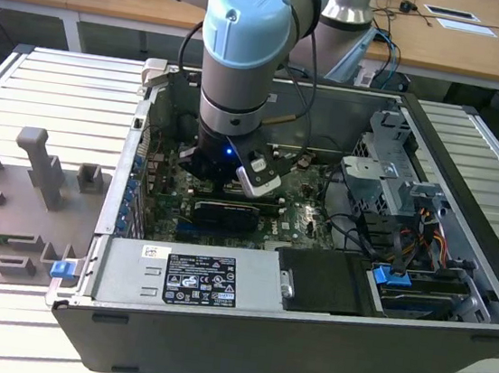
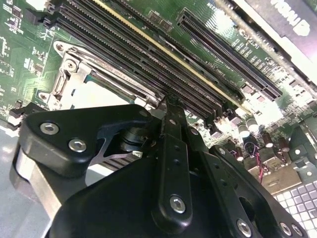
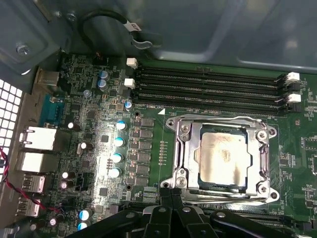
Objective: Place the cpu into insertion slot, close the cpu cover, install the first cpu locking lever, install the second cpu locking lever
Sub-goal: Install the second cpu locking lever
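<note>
The pincer [image 3: 171, 196] hangs low inside the open computer case [image 1: 469, 177], just above the green motherboard [image 3: 89, 148]. In the first wrist view its two thin black fingers [image 3: 166, 201] stand side by side and look pressed together, so the pincer seems closed. Nothing can be seen held between the fingers. The tips sit right at the near edge of the cpu cover [image 3: 185, 148]. I cannot tell if they touch it.

The cpu [image 3: 223, 156] is a flat, silvery-grey square. It already lies in the insertion slot [image 3: 200, 181], just past the fingertips. The cpu cover is a shiny metal frame with a hole in the middle. It lies flat around the cpu, and the cpu's top shows through the hole. A thin metal bar runs along the frame's edge nearest the pincer, but I cannot tell if it is locked down.

Beyond the cpu, farther from the pincer, lie four long black memory slots [image 3: 208, 87] with white clips at their ends. In the second wrist view the pincer's black links [image 2: 171, 163] sit in front, and the socket frame [image 2: 74, 79] lies just behind them, beside a different set of memory slots [image 2: 129, 44].

In the exterior view the arm [image 1: 241, 67] reaches straight down into the case, and the pincer [image 1: 222, 183] is low over the board. The case rests on a ribbed grey surface [image 1: 52, 89].
</note>
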You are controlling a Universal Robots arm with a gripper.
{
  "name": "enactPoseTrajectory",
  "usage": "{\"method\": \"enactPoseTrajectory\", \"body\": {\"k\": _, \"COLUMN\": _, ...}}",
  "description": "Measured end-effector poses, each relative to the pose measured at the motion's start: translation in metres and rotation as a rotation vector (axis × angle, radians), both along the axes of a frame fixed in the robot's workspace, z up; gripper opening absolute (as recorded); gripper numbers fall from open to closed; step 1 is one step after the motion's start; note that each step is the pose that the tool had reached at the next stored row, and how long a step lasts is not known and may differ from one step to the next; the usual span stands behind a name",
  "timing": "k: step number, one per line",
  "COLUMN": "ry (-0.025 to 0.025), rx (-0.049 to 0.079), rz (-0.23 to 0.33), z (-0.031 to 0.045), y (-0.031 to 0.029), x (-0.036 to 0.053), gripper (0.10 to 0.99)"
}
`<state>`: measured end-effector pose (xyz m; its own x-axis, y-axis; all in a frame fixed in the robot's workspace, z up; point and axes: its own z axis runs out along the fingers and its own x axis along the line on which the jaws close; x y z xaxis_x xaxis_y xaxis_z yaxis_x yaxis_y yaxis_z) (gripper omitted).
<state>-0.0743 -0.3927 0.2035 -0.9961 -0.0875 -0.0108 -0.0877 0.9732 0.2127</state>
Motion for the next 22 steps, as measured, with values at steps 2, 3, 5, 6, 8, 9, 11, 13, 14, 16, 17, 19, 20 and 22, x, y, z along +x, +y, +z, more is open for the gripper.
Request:
{"method": "enactPoseTrajectory", "body": {"k": 2, "ry": -0.0001, "rx": 0.001, "rz": 0.000, "z": -0.0006, "y": 0.0000, "x": 0.0001, "gripper": 0.106}}
{"method": "enactPoseTrajectory", "body": {"k": 3, "ry": 0.0000, "rx": 0.005, "rz": 0.000, "z": -0.0012, "y": 0.0000, "x": 0.0001, "gripper": 0.106}}
{"method": "enactPoseTrajectory", "body": {"k": 5, "ry": 0.0000, "rx": 0.031, "rz": 0.000, "z": -0.0024, "y": 0.0000, "x": 0.0001, "gripper": 0.106}}
{"method": "enactPoseTrajectory", "body": {"k": 6, "ry": 0.0000, "rx": 0.040, "rz": 0.000, "z": -0.0032, "y": 0.0000, "x": 0.0000, "gripper": 0.106}}
{"method": "enactPoseTrajectory", "body": {"k": 8, "ry": -0.0002, "rx": 0.051, "rz": 0.000, "z": -0.0051, "y": 0.0001, "x": 0.0001, "gripper": 0.106}}
{"method": "enactPoseTrajectory", "body": {"k": 9, "ry": 0.0000, "rx": 0.054, "rz": 0.000, "z": -0.0061, "y": 0.0000, "x": 0.0001, "gripper": 0.106}}
{"method": "enactPoseTrajectory", "body": {"k": 11, "ry": 0.0000, "rx": 0.058, "rz": 0.000, "z": -0.0070, "y": 0.0000, "x": 0.0000, "gripper": 0.106}}
{"method": "enactPoseTrajectory", "body": {"k": 13, "ry": -0.0001, "rx": 0.063, "rz": 0.000, "z": -0.0060, "y": 0.0000, "x": 0.0001, "gripper": 0.106}}
{"method": "enactPoseTrajectory", "body": {"k": 14, "ry": -0.0001, "rx": 0.065, "rz": 0.000, "z": -0.0009, "y": 0.0000, "x": 0.0000, "gripper": 0.106}}
{"method": "enactPoseTrajectory", "body": {"k": 16, "ry": 0.0000, "rx": 0.065, "rz": 0.000, "z": 0.0069, "y": 0.0000, "x": 0.0000, "gripper": 0.106}}
{"method": "enactPoseTrajectory", "body": {"k": 17, "ry": -0.0001, "rx": 0.065, "rz": 0.000, "z": 0.0088, "y": 0.0000, "x": 0.0000, "gripper": 0.106}}
{"method": "enactPoseTrajectory", "body": {"k": 19, "ry": 0.0000, "rx": 0.065, "rz": 0.000, "z": 0.0111, "y": 0.0000, "x": 0.0000, "gripper": 0.106}}
{"method": "enactPoseTrajectory", "body": {"k": 20, "ry": 0.0000, "rx": 0.065, "rz": 0.000, "z": 0.0135, "y": 0.0000, "x": 0.0000, "gripper": 0.106}}
{"method": "enactPoseTrajectory", "body": {"k": 22, "ry": 0.0000, "rx": 0.065, "rz": 0.000, "z": 0.0163, "y": 0.0000, "x": 0.0000, "gripper": 0.106}}
